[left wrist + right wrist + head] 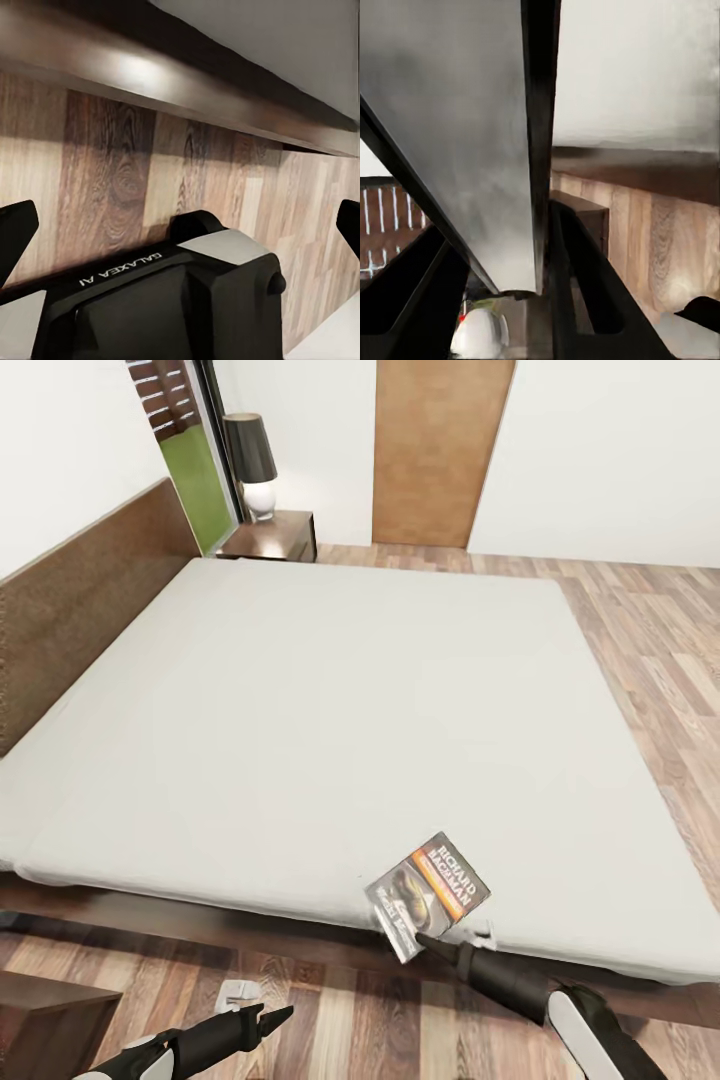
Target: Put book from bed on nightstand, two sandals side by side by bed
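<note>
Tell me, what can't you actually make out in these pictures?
- Whether the right gripper really pinches the book: in the head view its tips meet the book's lower corner; in the right wrist view a blurred grey sheet sits between the fingers.
- The near nightstand, cut off by the head view's edge.
- The bed above its frame, in the left wrist view.

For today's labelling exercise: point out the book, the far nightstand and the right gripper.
book (432, 889), head view, middle of its cover.
nightstand (285, 542), head view, its dark front face.
right gripper (424, 940), head view, at the fingertips on the book's near edge.
</note>
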Controlling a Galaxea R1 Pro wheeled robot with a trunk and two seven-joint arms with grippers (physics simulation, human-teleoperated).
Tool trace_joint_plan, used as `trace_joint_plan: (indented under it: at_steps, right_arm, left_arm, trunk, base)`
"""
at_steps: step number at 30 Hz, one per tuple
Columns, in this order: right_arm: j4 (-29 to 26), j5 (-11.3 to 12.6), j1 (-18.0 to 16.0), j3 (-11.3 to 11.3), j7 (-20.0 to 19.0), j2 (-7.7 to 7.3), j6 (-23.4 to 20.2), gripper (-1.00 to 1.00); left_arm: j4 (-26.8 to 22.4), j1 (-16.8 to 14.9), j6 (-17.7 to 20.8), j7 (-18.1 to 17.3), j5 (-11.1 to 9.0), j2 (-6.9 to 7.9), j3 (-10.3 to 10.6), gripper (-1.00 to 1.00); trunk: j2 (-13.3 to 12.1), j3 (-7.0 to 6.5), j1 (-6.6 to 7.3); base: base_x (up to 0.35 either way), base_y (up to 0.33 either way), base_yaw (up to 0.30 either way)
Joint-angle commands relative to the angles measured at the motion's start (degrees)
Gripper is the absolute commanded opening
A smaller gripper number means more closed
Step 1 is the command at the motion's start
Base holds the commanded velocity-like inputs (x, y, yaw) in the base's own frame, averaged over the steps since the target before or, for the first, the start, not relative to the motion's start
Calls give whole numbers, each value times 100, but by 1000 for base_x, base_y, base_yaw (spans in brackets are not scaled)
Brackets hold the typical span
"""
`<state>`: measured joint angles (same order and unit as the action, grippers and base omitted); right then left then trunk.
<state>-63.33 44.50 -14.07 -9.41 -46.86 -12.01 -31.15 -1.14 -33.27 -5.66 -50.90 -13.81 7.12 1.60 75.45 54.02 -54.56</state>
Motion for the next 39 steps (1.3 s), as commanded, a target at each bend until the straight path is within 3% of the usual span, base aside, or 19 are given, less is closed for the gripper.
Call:
trace_joint_plan:
  at_steps: [1, 5, 8, 10, 14, 18, 20, 26, 33, 39]
  right_arm:
    - [-11, 90, 5, -16, -5, -232, -82, -100]
    - [27, 64, 25, -17, -379, -975, -95, -100]
    - [277, 60, 38, -17, -637, -1159, -69, -100]
    - [832, 56, 43, -15, -804, -1227, -36, -100]
    - [1586, 44, 44, -14, -901, -1254, -3, -100]
    - [1776, 42, 45, -15, -912, -1257, 64, -100]
    - [1864, 7, 45, -16, -912, -1248, 319, -100]
    - [2407, -589, 45, -15, -918, -1244, 921, -100]
    - [2549, -698, 45, -13, -920, -1244, 993, -100]
    - [2569, -705, 45, -14, -921, -1242, 997, -100]
  left_arm:
    - [8, -4, -49, -8, -5, 0, 22, 100]
    - [8, -4, -49, -8, -3, 0, 22, 100]
    - [8, -4, -49, -5, 0, 0, 24, 100]
    - [9, -4, -49, 15, 1, 0, 25, 100]
    - [9, -4, -49, 25, 1, 0, 24, 100]
    - [9, -4, -49, 27, 1, 0, 25, 100]
    - [9, -4, -55, 33, 1, 0, 25, 100]
    - [9, -4, -60, 44, 0, -4, 27, 100]
    - [9, 40, -66, 93, 1, -181, 25, 100]
    - [9, 125, -75, 113, 9, -207, 25, 100]
  trunk:
    - [-40, -16, 23]
    - [-200, -88, 111]
    - [-320, -141, 176]
    - [-400, -178, 220]
    - [-561, -254, 308]
    - [-601, -293, 330]
    - [-601, -310, 330]
    - [-601, -365, 330]
    - [-601, -429, 330]
    - [-601, -485, 330]
  base:
    - [0, 0, 0]
    - [0, 0, 0]
    - [0, 0, 0]
    - [0, 0, 0]
    - [0, 0, 0]
    - [0, 0, 0]
    - [0, 0, 0]
    - [0, 0, 0]
    - [0, 0, 0]
    - [0, 0, 0]
